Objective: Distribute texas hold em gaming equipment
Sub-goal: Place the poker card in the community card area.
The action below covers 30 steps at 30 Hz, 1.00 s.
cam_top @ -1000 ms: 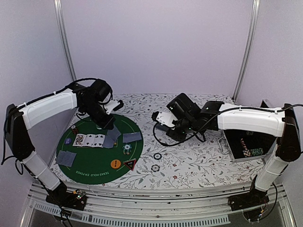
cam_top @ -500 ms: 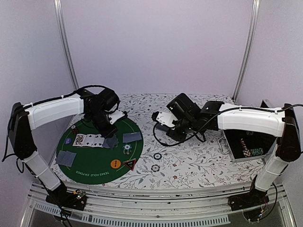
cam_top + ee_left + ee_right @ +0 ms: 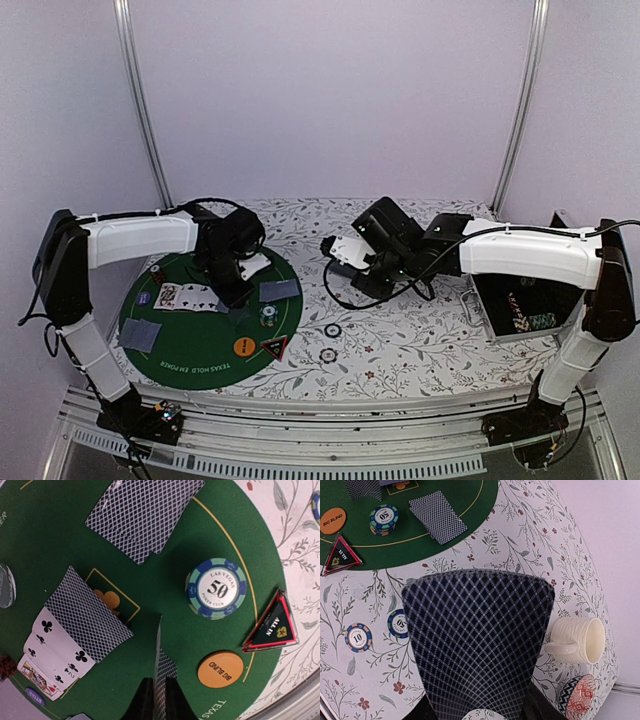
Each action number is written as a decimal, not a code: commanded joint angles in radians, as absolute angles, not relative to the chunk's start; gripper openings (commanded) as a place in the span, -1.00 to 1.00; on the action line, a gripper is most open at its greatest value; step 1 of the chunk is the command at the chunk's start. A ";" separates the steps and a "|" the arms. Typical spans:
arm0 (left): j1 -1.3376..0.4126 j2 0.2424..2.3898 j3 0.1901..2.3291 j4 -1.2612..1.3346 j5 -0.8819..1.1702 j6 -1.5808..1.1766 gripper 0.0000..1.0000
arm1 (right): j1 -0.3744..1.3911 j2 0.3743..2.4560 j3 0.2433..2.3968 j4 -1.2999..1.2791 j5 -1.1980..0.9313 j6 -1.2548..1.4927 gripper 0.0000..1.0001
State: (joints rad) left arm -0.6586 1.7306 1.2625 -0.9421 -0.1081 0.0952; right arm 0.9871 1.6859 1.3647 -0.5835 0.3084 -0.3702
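Over the mat: left gripper [image 3: 159,706] hangs low above the green mat [image 3: 45,545], jaws pinched narrow on one card [image 3: 164,676] held on edge; whether the pinch is easing cannot be told.
Step in hand: probably dealing that card. It is best lowered until its edge meets bare felt between the clubs row [image 3: 55,647] and the 50 chip [image 3: 217,588], tipped back-up, then released without brushing either.
Mat, left: the clubs row lies face up, with a face-down card [image 3: 90,615] overlapping its upper end.
Cards' look: grey-blue backs with a white lattice, thin and bendy, and likely to skid on felt.
Mat, centre: a face-down pair [image 3: 145,515] sits apart from the 50 chip, which is blue with pale-green edge stripes.
Mat, right rim: orange "Big Blind" button [image 3: 220,669], with the black-and-red "All In" marker [image 3: 271,624] just beside it.
Cloth: a 10 chip [image 3: 359,637] and a blue chip [image 3: 398,623] lie off the mat on the floral cloth [image 3: 520,530].
Right gripper [image 3: 481,711]: raised over the cloth and clamped on the deck [image 3: 477,640], backs towards its camera.
Far right: cream mug [image 3: 575,641] and red-patterned dish [image 3: 580,694], not game pieces.
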 commanded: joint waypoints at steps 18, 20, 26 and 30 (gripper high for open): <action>-0.670 1.728 1.301 -1.061 -0.064 -0.093 -0.56 | 0.986 1.671 1.398 -0.597 0.305 -0.364 -0.08; -0.670 1.728 1.305 -1.064 -0.047 -0.098 -0.65 | 0.986 1.669 1.397 -0.596 0.305 -0.364 -0.08; -0.672 1.738 1.361 -1.110 -0.068 -0.111 -1.00 | 0.986 1.669 1.399 -0.596 0.307 -0.365 -0.08; -0.673 1.743 1.431 -1.156 -0.141 -0.081 -1.00 | 0.986 1.670 1.403 -0.597 0.305 -0.368 -0.08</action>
State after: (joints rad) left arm -0.6594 1.7332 1.3563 -1.1015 -0.0769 -0.0986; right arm 0.9871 1.6859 1.3682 -0.5938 0.3077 -0.3706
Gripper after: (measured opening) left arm 0.004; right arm 0.462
